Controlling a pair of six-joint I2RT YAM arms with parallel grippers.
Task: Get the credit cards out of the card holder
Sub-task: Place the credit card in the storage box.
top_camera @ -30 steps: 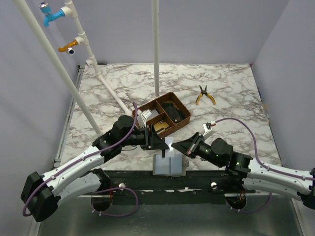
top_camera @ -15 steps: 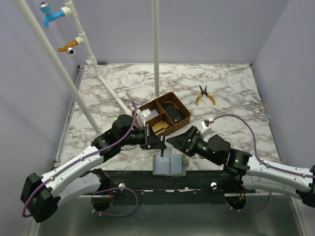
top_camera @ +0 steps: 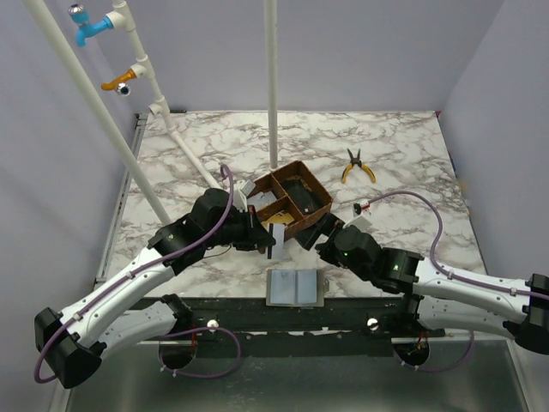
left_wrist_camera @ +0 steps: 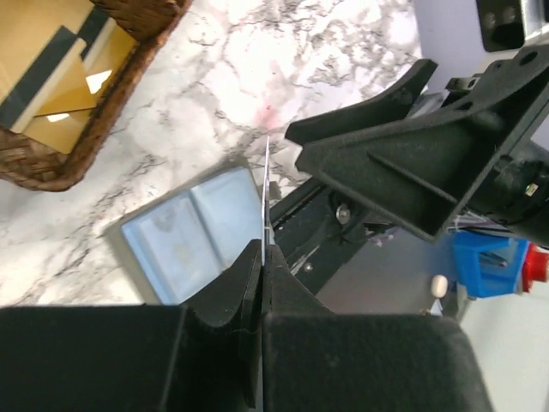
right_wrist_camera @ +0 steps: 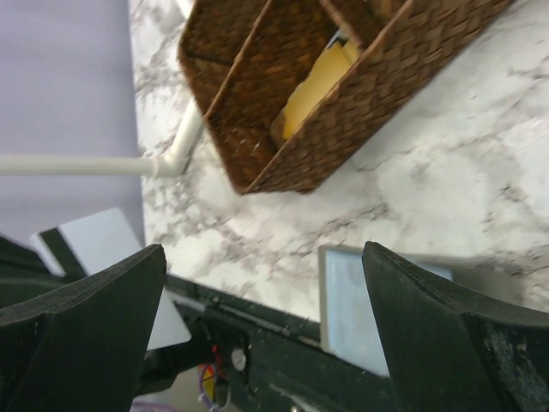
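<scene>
Found wallet (top_camera: 293, 287) lying open and flat at 6 o'clock on the table (top_camera: 412, 146), right at the near edge, touched by neither claw. Cannot tell of further cards in its pockets.

Noted one card (right_wrist_camera: 96, 246), whitish with a dark stripe, up off the table at 11 o'clock of the wallet, pinched edge-on in the closed left claw (left_wrist_camera: 260, 251).

Noted right claw (right_wrist_camera: 262, 253) spread wide and empty at 1 o'clock of the wallet, just short of the brown tray (top_camera: 287, 199) at 12 o'clock.

Judged step in hand: carry this card away from the wallet and set it down.
- Keep the pinch firm on so thin an edge.
- Swing wide of the right claw nearby.
- Lower flat before letting go, to avoid a bounce or slide.
- Send the empty claw to the wallet only along a clear path.
</scene>
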